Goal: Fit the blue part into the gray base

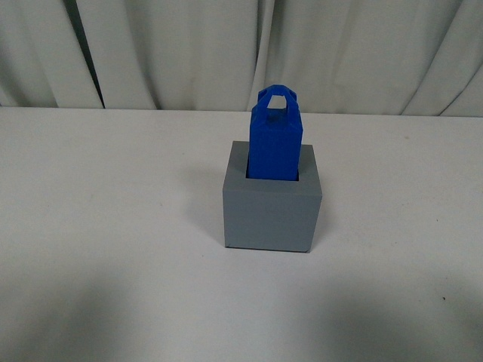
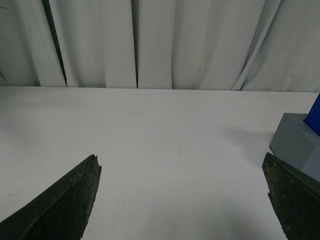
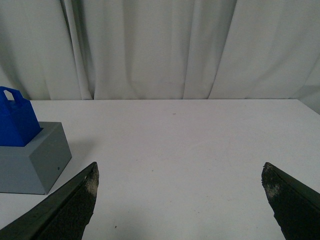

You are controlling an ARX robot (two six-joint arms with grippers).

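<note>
The blue part (image 1: 276, 136) stands upright in the square socket of the gray base (image 1: 272, 215), its looped handle on top, at the middle of the white table. Neither arm shows in the front view. In the left wrist view my left gripper (image 2: 181, 162) is open over bare table, and the gray base (image 2: 297, 145) sits at the frame's edge close to one dark finger (image 2: 292, 195), with a sliver of the blue part (image 2: 315, 117). My right gripper (image 3: 180, 170) is open with nothing between its fingers; the blue part (image 3: 15, 122) in the gray base (image 3: 32, 160) lies off to one side of it.
The white table (image 1: 113, 188) stretches all round the base. A pale pleated curtain (image 1: 226, 53) hangs behind its far edge.
</note>
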